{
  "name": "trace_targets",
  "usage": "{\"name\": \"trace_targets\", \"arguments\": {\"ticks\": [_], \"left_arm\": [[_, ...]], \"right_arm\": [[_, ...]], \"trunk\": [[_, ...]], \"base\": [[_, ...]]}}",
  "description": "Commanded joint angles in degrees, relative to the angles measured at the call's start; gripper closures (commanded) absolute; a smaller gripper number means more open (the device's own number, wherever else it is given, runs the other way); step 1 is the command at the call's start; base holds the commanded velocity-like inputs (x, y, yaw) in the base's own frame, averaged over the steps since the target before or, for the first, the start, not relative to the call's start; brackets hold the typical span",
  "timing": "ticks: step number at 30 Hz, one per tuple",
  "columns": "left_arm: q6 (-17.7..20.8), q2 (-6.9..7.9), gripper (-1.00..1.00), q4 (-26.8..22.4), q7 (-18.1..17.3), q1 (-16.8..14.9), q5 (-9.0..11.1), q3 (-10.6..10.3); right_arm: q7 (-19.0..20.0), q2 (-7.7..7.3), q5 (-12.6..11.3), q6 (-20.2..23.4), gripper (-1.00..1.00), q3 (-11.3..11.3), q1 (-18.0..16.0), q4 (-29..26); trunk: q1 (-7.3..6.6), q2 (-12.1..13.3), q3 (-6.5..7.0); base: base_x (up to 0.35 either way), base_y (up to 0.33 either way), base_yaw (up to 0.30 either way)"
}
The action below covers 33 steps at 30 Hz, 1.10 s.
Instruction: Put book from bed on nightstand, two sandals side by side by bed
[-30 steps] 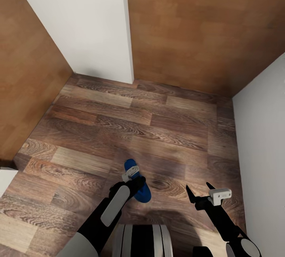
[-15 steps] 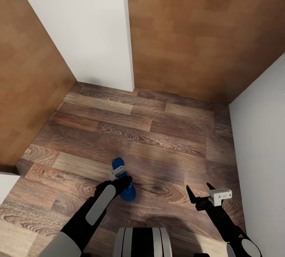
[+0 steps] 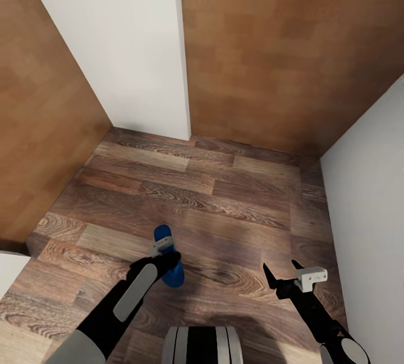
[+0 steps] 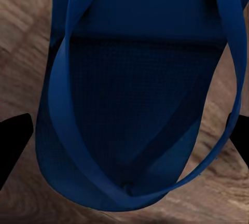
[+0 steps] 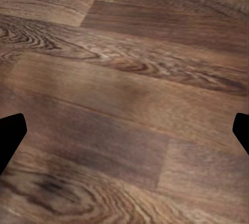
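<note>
Left gripper [image 3: 166,256] grasping 1 sandal [image 3: 168,260] above floor [image 3: 235,196]; right gripper [image 3: 283,275] released. Could slip if grip loosens.

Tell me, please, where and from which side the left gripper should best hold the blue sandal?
Grip the sandal across its narrow width, coming down from above. The sole is long and flat, so its two long edges give parallel faces. The left gripper looks lined up so, one fingertip at each side.
</note>
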Motion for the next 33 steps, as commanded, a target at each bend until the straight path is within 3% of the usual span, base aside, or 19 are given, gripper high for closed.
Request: {"name": "trace_targets", "arguments": {"ticks": [1,8,10,16,20,25,33], "left_arm": [[0.4,0.60,1.00,-0.2,0.5,0.0,0.3,-0.6],[1.0,3.48,1.00,-1.9,0.4,0.0,0.0,-1.6],[1.0,4.23,1.00,-2.0,0.4,0.0,0.0,-1.7],[1.0,4.49,1.00,-2.1,0.4,0.0,0.0,-2.0],[1.0,4.51,1.00,-2.1,0.4,0.0,0.0,-4.5],[1.0,4.48,1.00,-2.0,0.4,0.0,0.0,-6.0],[1.0,4.48,1.00,-2.0,0.4,0.0,0.0,-6.2]], "right_arm": [[0.3,0.01,-0.5,0.0,-1.00,-0.1,0.0,0.0],[0.3,-0.12,-0.9,1.2,-1.00,-0.1,0.0,0.2],[0.3,-0.20,-0.9,4.3,-1.00,-0.2,0.0,0.1],[0.4,-0.28,-2.6,9.2,-1.00,-2.2,0.0,0.2],[0.4,-0.31,-3.7,11.5,-1.00,-3.3,0.0,0.2],[0.6,-0.30,-3.8,11.9,-1.00,-3.5,0.0,0.2],[0.2,0.18,-3.5,11.3,-1.00,-3.4,0.0,3.2]], "trunk": [[-0.03,0.0,0.19],[-0.21,0.1,1.74],[-0.26,0.1,2.19],[-0.42,0.2,3.52],[-0.52,0.3,4.40],[-0.65,0.3,5.51],[-0.86,0.4,7.28]], "base": [[0.000,0.000,0.000],[0.000,0.000,0.000],[0.000,0.000,0.000],[0.000,0.000,0.000],[0.000,0.000,0.000],[0.000,0.000,0.000],[0.000,0.000,0.000]]}}
